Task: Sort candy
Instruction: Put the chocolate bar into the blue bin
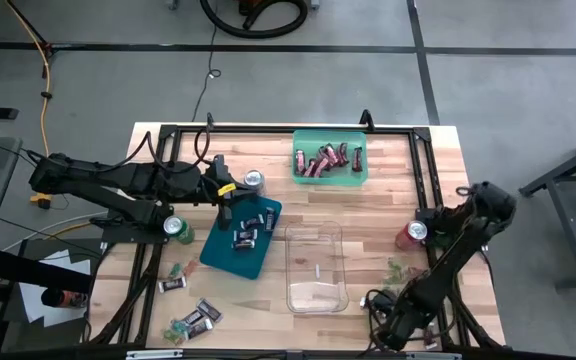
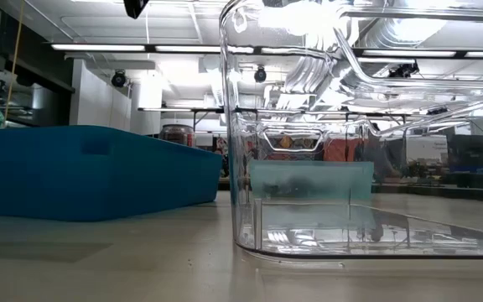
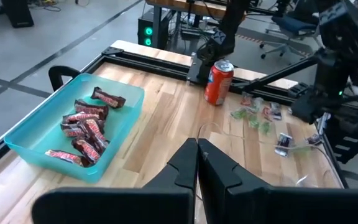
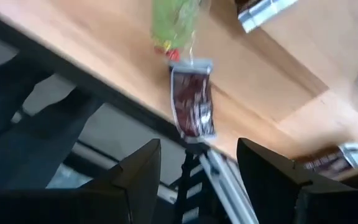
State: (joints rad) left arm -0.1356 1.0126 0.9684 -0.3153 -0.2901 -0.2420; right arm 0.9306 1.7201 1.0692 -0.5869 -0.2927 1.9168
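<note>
Dark fingers (image 3: 188, 165) of the left claw (image 3: 197, 163) fill the near edge of the left wrist view, pressed flat together with nothing between them. From above, that left claw (image 1: 226, 200) hangs over the far end of the blue tray (image 1: 220, 255), which holds several dark mini bars (image 1: 245, 238). A silver-topped can (image 1: 254, 180) stands just beyond the tray, and a green can (image 1: 176, 228) stands beside the tray's left edge.

At the far side of the counter (image 1: 268, 165) a teal tray (image 1: 360, 172) holds a heap of dark red bars (image 1: 320, 160). A clear plastic bin (image 1: 315, 267) sits in the middle, just right of the blue tray; it looks bare apart from a pale mark on its floor. Loose candy lies at the near left corner: dark mini bars (image 1: 200, 317) and tiny green-and-red pieces (image 1: 181, 270). More green pieces (image 1: 399, 270) lie at the right, near a red can (image 1: 411, 234).

The right claw (image 1: 380, 303) is low at the near right edge of the counter, its fingers well apart and gripping nothing. Its wrist view shows a dark brown bar (image 4: 192, 102) lying on the wood beyond the fingers, with a green-and-red wrapped piece (image 4: 174, 25) touching its far end.
</note>
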